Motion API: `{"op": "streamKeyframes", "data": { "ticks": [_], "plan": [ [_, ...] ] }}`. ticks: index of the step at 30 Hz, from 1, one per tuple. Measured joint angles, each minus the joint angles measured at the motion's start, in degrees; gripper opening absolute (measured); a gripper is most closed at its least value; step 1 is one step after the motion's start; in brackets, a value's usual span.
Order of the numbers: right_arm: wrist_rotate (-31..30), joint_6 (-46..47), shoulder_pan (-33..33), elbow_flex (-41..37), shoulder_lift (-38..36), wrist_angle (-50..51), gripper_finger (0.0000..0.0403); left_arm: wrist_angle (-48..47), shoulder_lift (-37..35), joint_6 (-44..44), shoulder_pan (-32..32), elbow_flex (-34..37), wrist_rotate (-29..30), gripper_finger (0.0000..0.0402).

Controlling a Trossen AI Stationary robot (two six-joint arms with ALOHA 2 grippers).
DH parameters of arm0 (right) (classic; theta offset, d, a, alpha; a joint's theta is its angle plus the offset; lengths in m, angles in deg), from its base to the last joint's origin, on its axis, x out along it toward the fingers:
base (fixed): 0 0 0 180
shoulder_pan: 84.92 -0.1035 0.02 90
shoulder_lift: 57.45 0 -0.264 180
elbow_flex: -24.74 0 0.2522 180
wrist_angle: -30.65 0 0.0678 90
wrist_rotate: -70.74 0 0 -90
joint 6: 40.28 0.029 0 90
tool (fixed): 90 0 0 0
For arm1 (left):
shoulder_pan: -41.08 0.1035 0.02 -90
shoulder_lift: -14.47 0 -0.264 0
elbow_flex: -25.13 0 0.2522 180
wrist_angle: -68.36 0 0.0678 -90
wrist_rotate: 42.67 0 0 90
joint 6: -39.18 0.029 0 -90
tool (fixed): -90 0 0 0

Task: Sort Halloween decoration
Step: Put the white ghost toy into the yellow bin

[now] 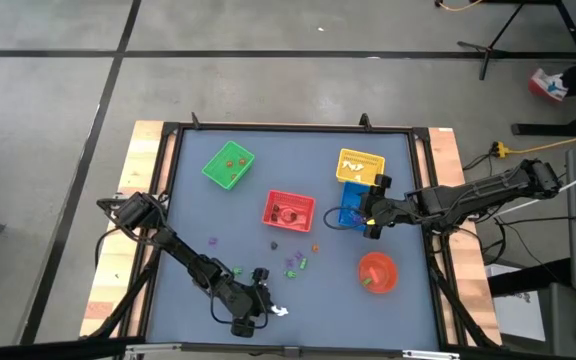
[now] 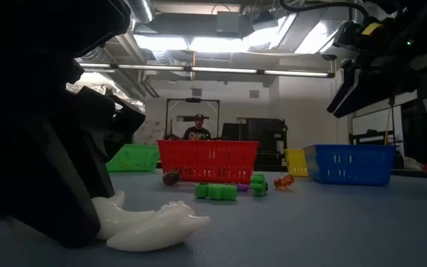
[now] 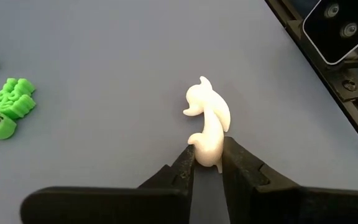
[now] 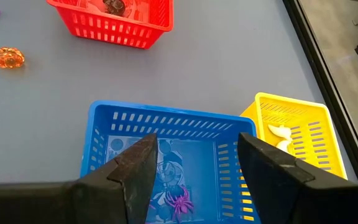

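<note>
While the left gripper (image 3: 207,163) sits low at the bottom centre of the high view, its two fingers are pinched on the tail end of a white ghost-like trinket (image 3: 207,124) that lies on the grey table (image 1: 198,210); from the low camera the same pale piece shows at the lower left, resting on the surface under the dark gripper body. Just to the side, at the left edge of the left wrist picture, lies a green trinket (image 3: 6,107).

Over on the right of the high view, the right gripper (image 4: 194,163) hangs above the blue basket (image 4: 98,137), its fingers spread wide and holding nothing. A purple spider (image 4: 179,202) lies inside that basket. Beside it stands the yellow basket (image 4: 319,115) with a white piece (image 4: 283,137) in it.

Near the middle of the table is the red basket (image 1: 288,210), and the green basket (image 1: 228,165) stands toward the upper left. A round red bowl (image 1: 377,271) sits at the lower right. Scattered between the red basket and the bowl are small green and purple trinkets (image 1: 293,262), plus an orange one (image 4: 7,57).
</note>
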Motion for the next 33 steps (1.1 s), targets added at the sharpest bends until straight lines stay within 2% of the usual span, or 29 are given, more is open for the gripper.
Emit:
{"op": "streamKeyframes", "data": {
  "ticks": [13,24,29,33],
  "plan": [
    [0.0,-0.02,0.0,0.0,0.02,0.01,0.0221,0.99,-1.07,0.01,0.42,0.11,-0.17,0.0043],
    [0.0,-0.03,0.0,0.0,0.02,-0.01,0.0221,1.82,-3.34,0.14,5.06,0.0,0.28,0.0043],
    [0.0,-0.01,-0.01,0.0,0.04,-0.03,0.0221,2.4,-3.75,2.88,8.95,-0.79,0.7,0.0043],
    [0.0,-0.01,0.01,0.0,0.03,-0.04,0.0221,2.62,-4.02,9.66,12.61,-3.47,0.88,0.0043]
  ]
}}
